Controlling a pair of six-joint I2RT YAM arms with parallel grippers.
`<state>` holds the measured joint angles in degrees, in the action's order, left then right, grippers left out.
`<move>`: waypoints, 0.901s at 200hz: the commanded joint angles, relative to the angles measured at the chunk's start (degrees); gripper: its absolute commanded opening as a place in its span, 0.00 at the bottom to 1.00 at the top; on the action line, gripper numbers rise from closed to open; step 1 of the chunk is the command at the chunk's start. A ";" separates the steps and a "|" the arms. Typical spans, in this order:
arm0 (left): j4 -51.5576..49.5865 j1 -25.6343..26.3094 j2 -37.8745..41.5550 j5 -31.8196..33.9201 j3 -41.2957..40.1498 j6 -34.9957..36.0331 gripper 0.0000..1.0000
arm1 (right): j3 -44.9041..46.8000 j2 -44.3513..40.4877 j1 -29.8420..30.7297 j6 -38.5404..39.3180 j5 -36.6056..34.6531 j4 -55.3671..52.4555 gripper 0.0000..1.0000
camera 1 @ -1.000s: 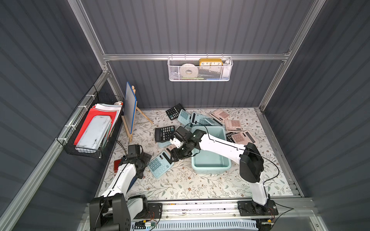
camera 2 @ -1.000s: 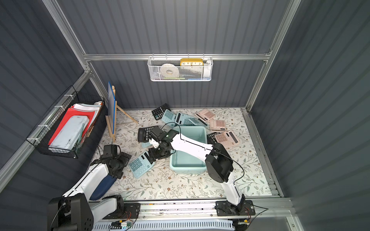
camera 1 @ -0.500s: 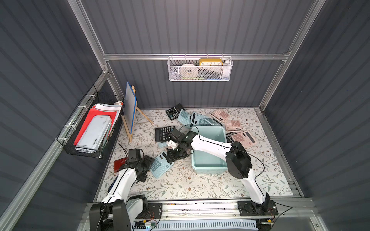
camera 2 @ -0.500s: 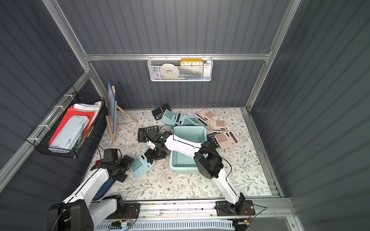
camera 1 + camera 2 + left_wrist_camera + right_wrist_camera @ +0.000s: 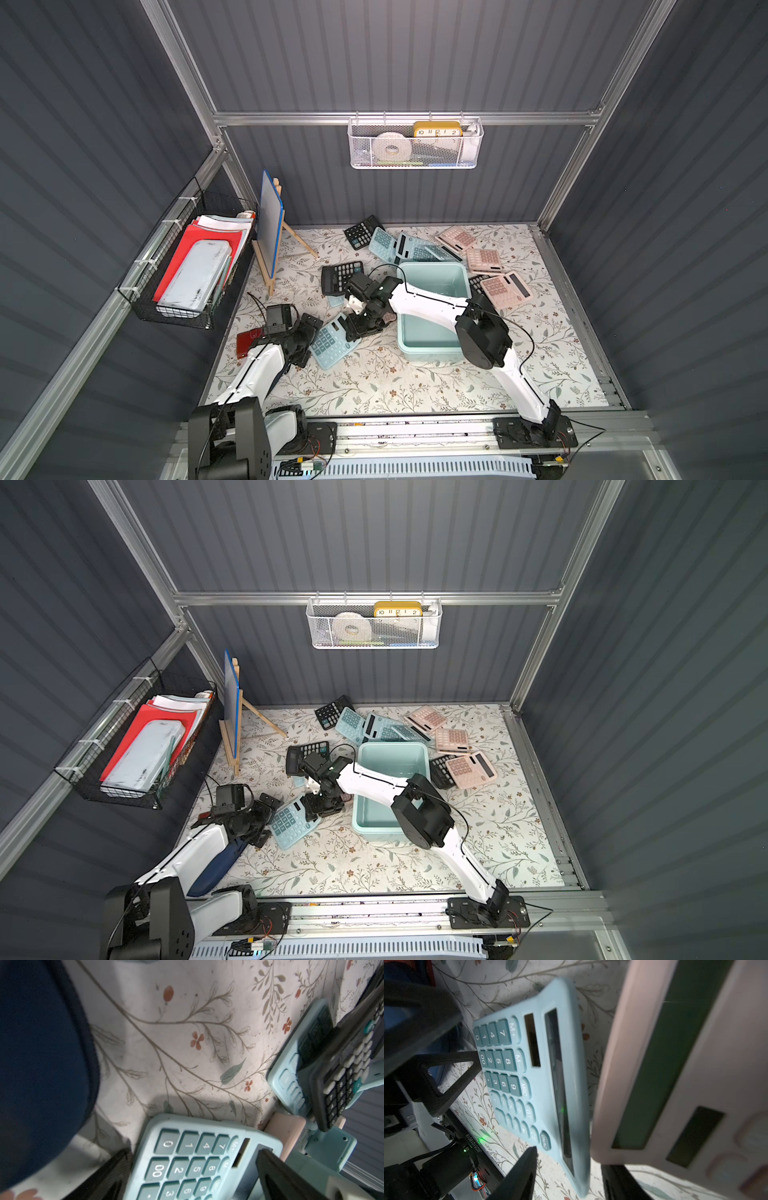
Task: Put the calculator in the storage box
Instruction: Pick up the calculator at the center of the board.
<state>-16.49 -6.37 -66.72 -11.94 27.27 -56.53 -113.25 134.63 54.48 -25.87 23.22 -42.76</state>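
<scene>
A light blue calculator point(image 5: 333, 344) point(image 5: 291, 821) lies face up on the floral mat, left of the mint storage box point(image 5: 432, 351) point(image 5: 370, 827). My left gripper point(image 5: 308, 341) point(image 5: 191, 1169) is open, its fingers point(image 5: 104, 1172) straddling the calculator's key end. My right gripper point(image 5: 364, 328) point(image 5: 569, 1178) is at the display end point(image 5: 560, 1088). That edge runs between its fingers point(image 5: 519, 1176), which are open with a gap on each side. The box holds nothing.
A pink calculator point(image 5: 685, 1064) stands close beside the right gripper. A black calculator point(image 5: 340, 276) lies behind it, and several more point(image 5: 415, 247) crowd the back and right of the box. An easel board point(image 5: 270, 232), black wire basket point(image 5: 187, 266) and white mesh basket point(image 5: 415, 143) line the walls.
The left gripper has slid right, up to the blue calculator's key end. The right gripper's jaws have narrowed around the display edge, and the right elbow has swung left.
</scene>
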 commanded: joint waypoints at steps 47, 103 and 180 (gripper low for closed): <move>-1.00 0.09 -4.31 -2.36 -3.18 0.66 0.99 | -1.27 1.01 -0.42 -3.37 5.69 5.22 0.31; -7.13 0.05 3.32 -0.73 -1.47 0.85 0.99 | 6.20 -7.20 -1.20 -5.72 3.59 8.91 0.08; -18.46 0.15 16.12 1.46 5.63 1.41 0.99 | 14.90 -23.54 -4.25 -8.45 2.58 11.59 0.00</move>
<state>-29.50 -6.35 -52.40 -11.31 30.17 -56.45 -99.48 116.42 51.51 -33.61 26.04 -33.06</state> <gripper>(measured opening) 0.992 0.162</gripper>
